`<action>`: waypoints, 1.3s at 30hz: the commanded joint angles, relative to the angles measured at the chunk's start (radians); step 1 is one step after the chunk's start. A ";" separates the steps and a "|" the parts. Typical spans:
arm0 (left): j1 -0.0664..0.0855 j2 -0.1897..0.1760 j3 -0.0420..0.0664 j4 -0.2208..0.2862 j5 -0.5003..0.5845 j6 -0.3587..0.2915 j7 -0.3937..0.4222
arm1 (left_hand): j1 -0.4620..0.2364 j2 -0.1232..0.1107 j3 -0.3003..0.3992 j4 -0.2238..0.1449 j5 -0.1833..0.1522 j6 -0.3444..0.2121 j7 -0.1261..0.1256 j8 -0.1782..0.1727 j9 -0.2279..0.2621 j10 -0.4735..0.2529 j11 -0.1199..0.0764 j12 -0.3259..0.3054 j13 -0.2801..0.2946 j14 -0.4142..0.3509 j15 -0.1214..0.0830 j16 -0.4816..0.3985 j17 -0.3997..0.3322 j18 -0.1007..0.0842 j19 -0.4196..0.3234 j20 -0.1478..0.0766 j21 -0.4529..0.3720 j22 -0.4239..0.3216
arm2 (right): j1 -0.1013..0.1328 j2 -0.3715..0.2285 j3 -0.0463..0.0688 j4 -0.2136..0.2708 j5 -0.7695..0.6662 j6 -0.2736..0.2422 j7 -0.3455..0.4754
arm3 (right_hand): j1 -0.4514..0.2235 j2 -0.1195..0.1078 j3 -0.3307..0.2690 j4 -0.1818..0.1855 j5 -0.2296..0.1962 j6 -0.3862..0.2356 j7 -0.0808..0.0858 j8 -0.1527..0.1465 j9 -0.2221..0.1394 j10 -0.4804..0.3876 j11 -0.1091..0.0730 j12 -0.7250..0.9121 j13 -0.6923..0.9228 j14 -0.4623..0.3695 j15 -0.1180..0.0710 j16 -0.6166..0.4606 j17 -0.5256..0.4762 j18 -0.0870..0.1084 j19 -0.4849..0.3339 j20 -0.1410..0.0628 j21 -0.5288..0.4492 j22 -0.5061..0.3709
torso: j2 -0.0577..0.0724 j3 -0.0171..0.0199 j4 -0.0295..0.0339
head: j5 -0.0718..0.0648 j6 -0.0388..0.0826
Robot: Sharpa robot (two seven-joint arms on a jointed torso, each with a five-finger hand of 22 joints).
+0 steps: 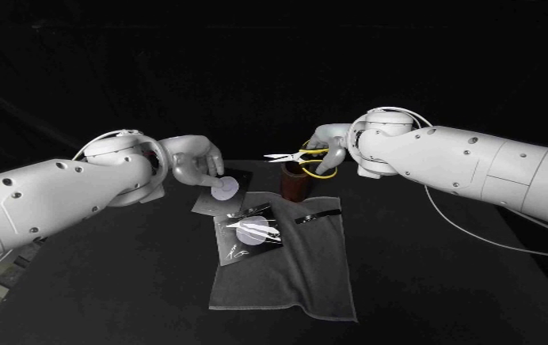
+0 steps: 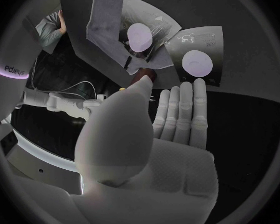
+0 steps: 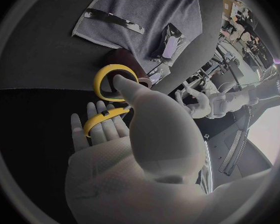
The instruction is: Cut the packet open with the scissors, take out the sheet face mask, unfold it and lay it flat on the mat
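Note:
My right hand holds the yellow-handled scissors in the air just above a brown cylindrical holder, blades pointing toward my left arm. In the right wrist view my right hand has its thumb in one yellow loop of the scissors, and the other handle lies across the fingers. A dark packet with a white round mark lies on the table just off the mat's far left corner. My left hand hovers at its edge, fingers straight and holding nothing. A second packet lies on the grey mat.
A narrow dark strip lies on the mat's far right part, near the holder. The mat's near half is bare cloth. In the left wrist view both packets lie beyond my fingertips, the second one on the mat.

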 commanded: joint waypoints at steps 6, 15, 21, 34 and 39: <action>0.028 0.023 0.011 -0.031 0.240 -0.068 0.035 | -0.004 0.016 0.075 0.000 -0.002 0.041 -0.004 -0.015 -0.034 0.054 -0.006 -0.058 -0.029 0.054 -0.005 -0.089 -0.038 0.015 0.037 -0.008 -0.037 -0.031 | -0.001 -0.028 0.000 0.026 -0.004 -0.129 0.056 | -0.030 0.024 0.143 -0.021 -0.003 0.225 0.040 0.059 0.029 0.248 0.000 0.005 0.005 0.275 -0.015 0.039 0.021 0.078 0.302 -0.005 0.141 0.029 | 0.001 0.0001 -0.0014 | -0.006 0.015; 0.033 0.072 0.013 -0.078 0.433 -0.201 0.097 | -0.031 -0.023 0.188 -0.004 -0.002 0.074 0.003 -0.068 -0.085 0.106 0.008 -0.222 -0.032 0.036 0.024 -0.302 -0.107 0.012 -0.045 0.035 -0.173 -0.111 | -0.001 -0.076 -0.002 0.079 -0.049 -0.231 0.150 | -0.054 0.033 0.259 -0.019 -0.015 0.306 0.032 0.088 0.041 0.356 -0.001 0.003 0.004 0.380 -0.024 0.047 0.023 0.122 0.500 -0.023 0.163 0.026 | -0.002 0.0017 -0.0028 | -0.010 0.024; 0.035 0.115 0.013 -0.118 0.478 -0.202 0.112 | -0.034 -0.028 0.217 -0.004 -0.002 0.089 0.003 -0.083 -0.096 0.135 0.009 -0.283 -0.031 0.052 0.028 -0.376 -0.123 0.014 -0.041 0.045 -0.212 -0.137 | -0.001 -0.098 -0.003 0.108 -0.059 -0.255 0.164 | -0.052 0.032 0.260 -0.021 -0.016 0.307 0.037 0.087 0.041 0.358 -0.002 0.001 0.003 0.393 -0.027 0.048 0.024 0.122 0.515 -0.028 0.164 0.026 | -0.001 0.0037 -0.0050 | -0.005 0.034; 0.038 0.242 0.012 -0.224 0.641 0.045 0.033 | -0.164 0.006 0.006 0.001 -0.002 0.067 -0.002 -0.145 -0.124 0.104 0.046 -0.427 -0.030 0.005 0.069 -0.546 -0.153 0.011 -0.101 0.081 -0.321 -0.200 | -0.001 -0.135 -0.003 0.197 -0.097 -0.292 0.168 | -0.048 0.025 0.259 -0.029 -0.014 0.303 0.040 0.084 0.041 0.355 -0.001 0.000 0.003 0.392 -0.026 0.043 0.021 0.120 0.525 -0.030 0.164 0.026 | 0.000 0.0013 -0.0042 | 0.002 0.047; 0.041 0.277 0.012 -0.249 0.690 0.165 -0.033 | -0.195 0.058 -0.141 0.001 -0.002 0.068 -0.005 -0.161 -0.130 0.116 0.047 -0.456 -0.030 0.043 0.065 -0.574 -0.152 0.014 -0.080 0.080 -0.337 -0.212 | -0.002 -0.144 -0.003 0.228 -0.129 -0.337 0.177 | -0.046 0.023 0.259 -0.031 -0.013 0.304 0.040 0.084 0.041 0.354 -0.001 0.000 0.003 0.392 -0.026 0.042 0.021 0.119 0.525 -0.030 0.163 0.026 | 0.000 0.0012 -0.0022 | 0.004 0.049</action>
